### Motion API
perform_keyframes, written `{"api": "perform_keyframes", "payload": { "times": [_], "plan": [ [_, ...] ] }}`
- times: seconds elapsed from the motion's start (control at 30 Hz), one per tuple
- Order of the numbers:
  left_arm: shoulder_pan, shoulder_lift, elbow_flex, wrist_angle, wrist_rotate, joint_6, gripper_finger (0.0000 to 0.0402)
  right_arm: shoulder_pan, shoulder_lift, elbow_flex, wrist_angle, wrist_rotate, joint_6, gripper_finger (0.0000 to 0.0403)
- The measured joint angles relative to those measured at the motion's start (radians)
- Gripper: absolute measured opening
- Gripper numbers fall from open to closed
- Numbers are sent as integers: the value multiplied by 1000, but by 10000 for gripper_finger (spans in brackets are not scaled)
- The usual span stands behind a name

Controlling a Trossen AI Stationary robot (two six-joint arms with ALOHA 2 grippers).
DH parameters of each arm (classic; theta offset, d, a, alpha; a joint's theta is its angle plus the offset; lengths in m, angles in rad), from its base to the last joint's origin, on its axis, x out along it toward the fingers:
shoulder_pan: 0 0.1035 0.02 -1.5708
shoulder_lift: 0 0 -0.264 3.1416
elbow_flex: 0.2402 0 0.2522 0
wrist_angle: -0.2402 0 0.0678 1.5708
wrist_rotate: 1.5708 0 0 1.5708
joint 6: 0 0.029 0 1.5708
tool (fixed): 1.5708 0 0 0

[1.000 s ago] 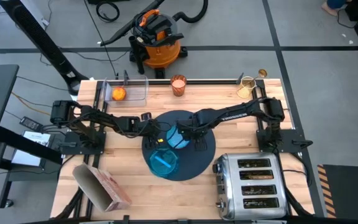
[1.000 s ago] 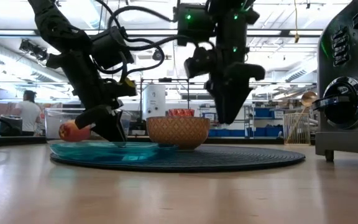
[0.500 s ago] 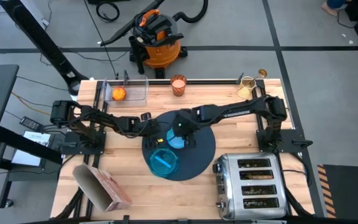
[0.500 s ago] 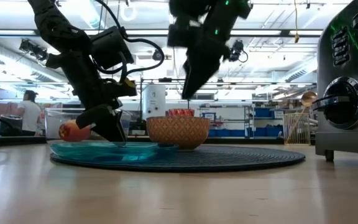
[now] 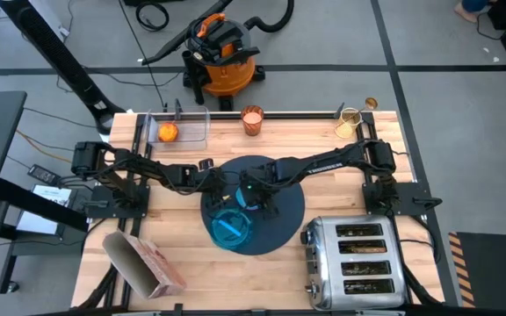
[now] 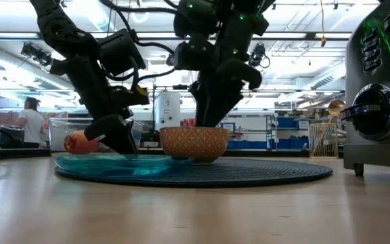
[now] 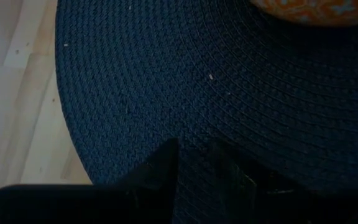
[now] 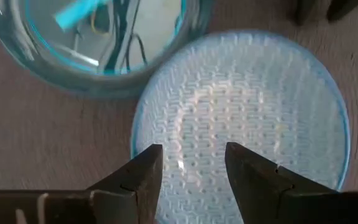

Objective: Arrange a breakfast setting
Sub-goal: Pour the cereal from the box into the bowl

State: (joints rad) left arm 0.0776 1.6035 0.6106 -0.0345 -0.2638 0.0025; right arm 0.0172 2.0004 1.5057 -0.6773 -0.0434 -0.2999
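Right gripper [image 8: 188, 171] above the small light-blue bowl [image 8: 241, 118] on the dark mat [image 5: 281, 211].
Its fingers stand apart, holding nothing. The left gripper [image 6: 117, 139] is low at the teal plate [image 5: 231, 228] (if its fingers are clamped on the rim I cannot tell). Bowl and plate sit just beside each other on the mat, mid-worktop.

toaster [image 5: 355, 251] blocking right, cereal box [image 5: 144, 263] left
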Motion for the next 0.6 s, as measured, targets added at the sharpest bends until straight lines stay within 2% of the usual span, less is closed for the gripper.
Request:
{"api": "perform_keyframes", "payload": {
  "times": [0.1, 0.6],
  "plan": [
    [0, 0, 0, 2, 0, -10, 105, -1, 1, 0, -27, -45, 1, 182],
    [0, 0, 0, 1, 1, -18, 105, -1, 1, 0, -63, -60, 61, 183]
  ]
}}
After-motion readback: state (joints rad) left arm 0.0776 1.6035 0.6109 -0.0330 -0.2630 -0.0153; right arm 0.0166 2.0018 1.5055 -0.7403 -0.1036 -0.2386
